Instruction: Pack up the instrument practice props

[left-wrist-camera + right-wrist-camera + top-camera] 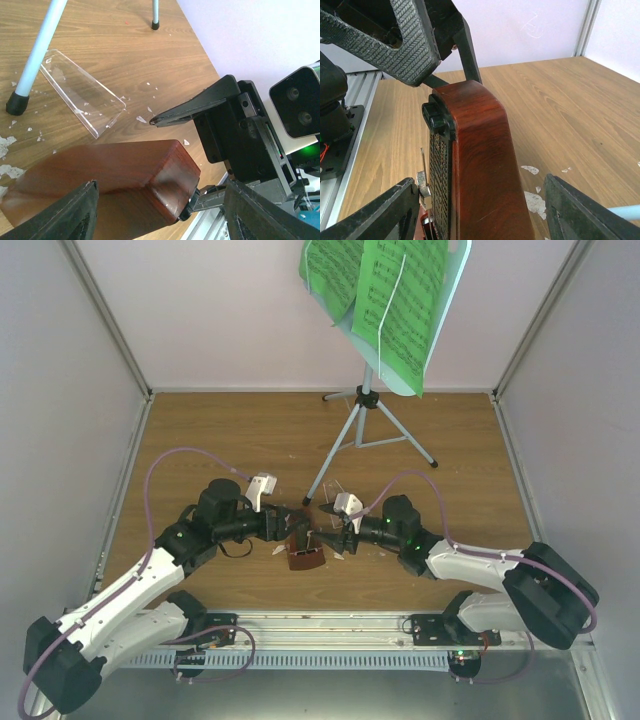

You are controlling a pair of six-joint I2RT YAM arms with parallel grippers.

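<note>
Standing upright, narrow end up, the metronome sits between the open left hand and open right hand.

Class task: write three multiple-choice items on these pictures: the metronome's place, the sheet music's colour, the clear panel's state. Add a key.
1. The metronome sits: A) between the left claw and right claw; B) on the music stand's desk; C) behind the tripod.
2. The sheet-music pages are: A) white; B) green; C) yellow.
3. The clear panel is: A) fitted on the metronome; B) lying flat on the table; C) held by a claw.
Key: 1 A, each wrist view shows it inside its own claw; 2 B, bright green on the music stand; 3 B, flat on the wood, apart from the metronome.
</note>
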